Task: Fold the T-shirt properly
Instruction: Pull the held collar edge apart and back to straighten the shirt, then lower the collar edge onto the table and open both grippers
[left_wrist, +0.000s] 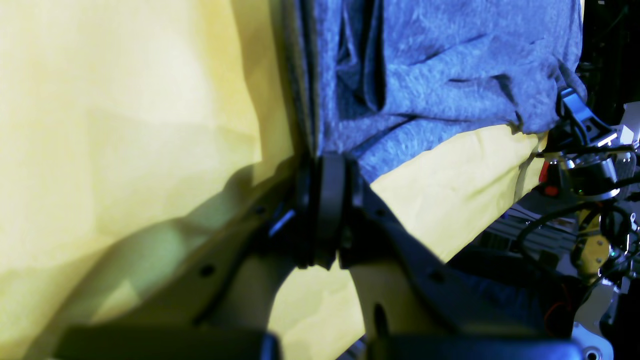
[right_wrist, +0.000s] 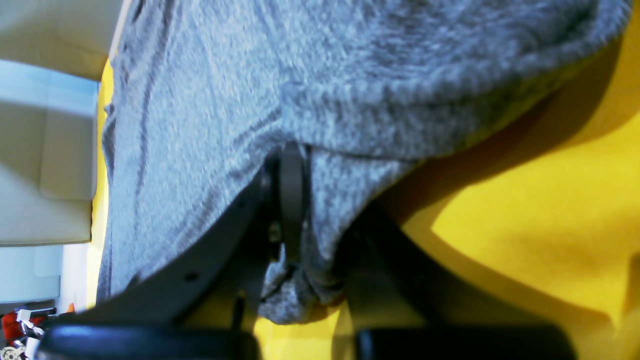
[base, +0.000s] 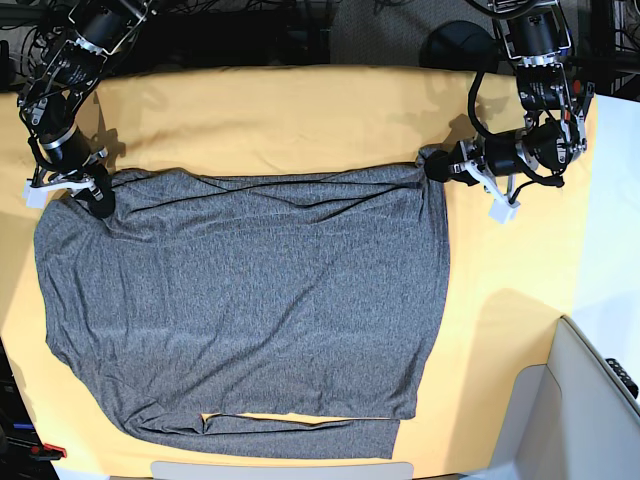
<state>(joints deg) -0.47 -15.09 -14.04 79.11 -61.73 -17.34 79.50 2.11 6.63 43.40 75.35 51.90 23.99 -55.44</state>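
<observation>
The dark-grey T-shirt (base: 250, 300) lies spread flat on the yellow cloth (base: 300, 110), its far edge folded over and a sleeve tucked along the near edge. My left gripper (base: 437, 165) is shut on the shirt's far right corner; in the left wrist view the jaws (left_wrist: 320, 200) pinch a fabric edge (left_wrist: 430, 65). My right gripper (base: 98, 195) is shut on the far left corner; in the right wrist view grey fabric (right_wrist: 300, 100) bunches between the fingers (right_wrist: 292, 200).
The yellow cloth covers the table. A white box edge (base: 580, 390) stands at the near right. A white strip (base: 280, 469) lies at the near edge. Black cables and equipment (base: 300, 30) sit beyond the far edge.
</observation>
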